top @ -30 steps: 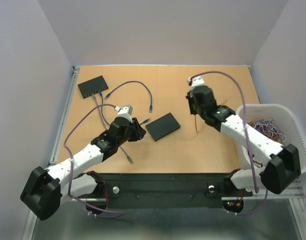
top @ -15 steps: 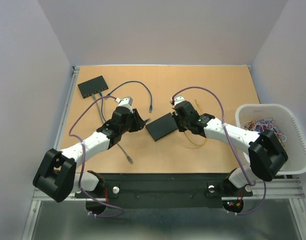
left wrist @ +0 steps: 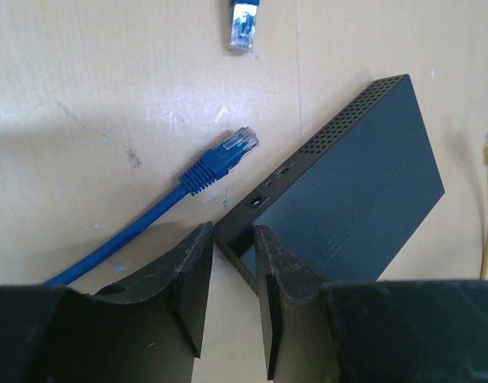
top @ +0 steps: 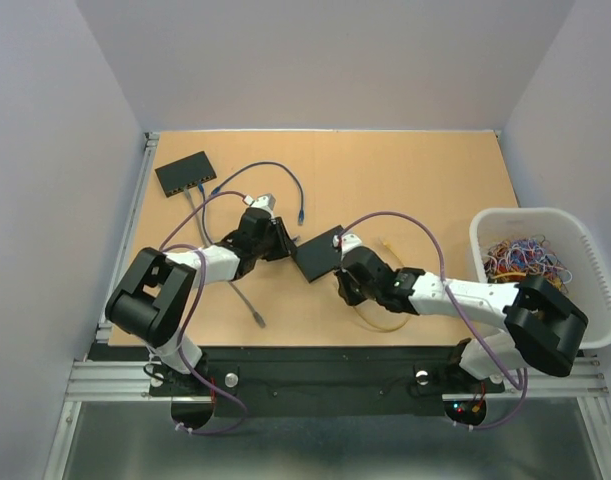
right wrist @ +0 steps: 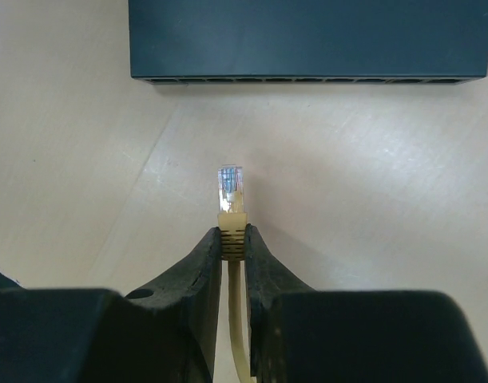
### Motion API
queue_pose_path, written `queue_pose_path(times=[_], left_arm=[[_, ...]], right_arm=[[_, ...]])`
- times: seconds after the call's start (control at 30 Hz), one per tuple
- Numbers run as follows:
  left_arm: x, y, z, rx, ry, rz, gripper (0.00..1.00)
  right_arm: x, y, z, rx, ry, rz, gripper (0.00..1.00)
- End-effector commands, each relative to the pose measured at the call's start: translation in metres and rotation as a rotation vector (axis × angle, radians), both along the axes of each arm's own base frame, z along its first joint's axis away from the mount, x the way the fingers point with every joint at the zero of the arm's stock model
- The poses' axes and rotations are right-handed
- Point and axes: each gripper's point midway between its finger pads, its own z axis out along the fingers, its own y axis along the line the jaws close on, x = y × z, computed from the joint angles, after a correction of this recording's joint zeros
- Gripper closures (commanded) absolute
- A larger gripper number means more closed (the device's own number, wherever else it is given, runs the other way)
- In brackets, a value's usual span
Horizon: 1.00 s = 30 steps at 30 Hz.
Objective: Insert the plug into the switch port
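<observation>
Bright, even overhead light falling across the tabletop (top: 425,180), only soft, faint shadows lying on it; wrist views reading sharp at centre, glare whitening the plug (right wrist: 230,187), dark fingers (left wrist: 188,295) blurring toward 6 o'clock

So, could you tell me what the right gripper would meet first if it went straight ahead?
Most likely the switch: the right gripper holds the yellow plug aimed at its port side, with only bare table between. Which port it would meet is unclear.
</observation>
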Motion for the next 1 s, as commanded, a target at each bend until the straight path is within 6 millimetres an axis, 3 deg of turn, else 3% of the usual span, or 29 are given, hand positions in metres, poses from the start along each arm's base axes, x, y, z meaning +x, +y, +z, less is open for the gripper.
queue_pose_path(times=[0.0,0.3,0.53,0.63,0.8,0.97], left_arm=[[0.018,-0.014,0.022,-0.05,-0.082,-0.025,0.62],[0.014,-0.019,0.004,-0.058,-0.041,-0.052,0.62],[-0.012,-0.016,-0.006,-0.1,-0.002,-0.073,0.62],[-0.036,-0.007,-0.015,-0.107,0.029,-0.078,0.62],[-0.048,0.003,0.005,-0.127,-0.018,-0.063,0.62],[-0.033,0.011,0.034,-0.085,-0.095,-0.02,0.62]], right_arm=[[0.007,0.015,0.001,0.108,-0.03,-0.067,1.0],[0.014,0.011,-0.005,0.163,-0.07,-0.14,1.0],[0.01,0.01,-0.009,0.201,-0.079,-0.139,1.0],[0.01,0.01,-0.009,0.211,-0.081,-0.136,1.0],[0.008,0.014,-0.015,0.214,-0.067,-0.121,0.99],[0.003,0.019,-0.015,0.225,-0.062,-0.1,1.0]])
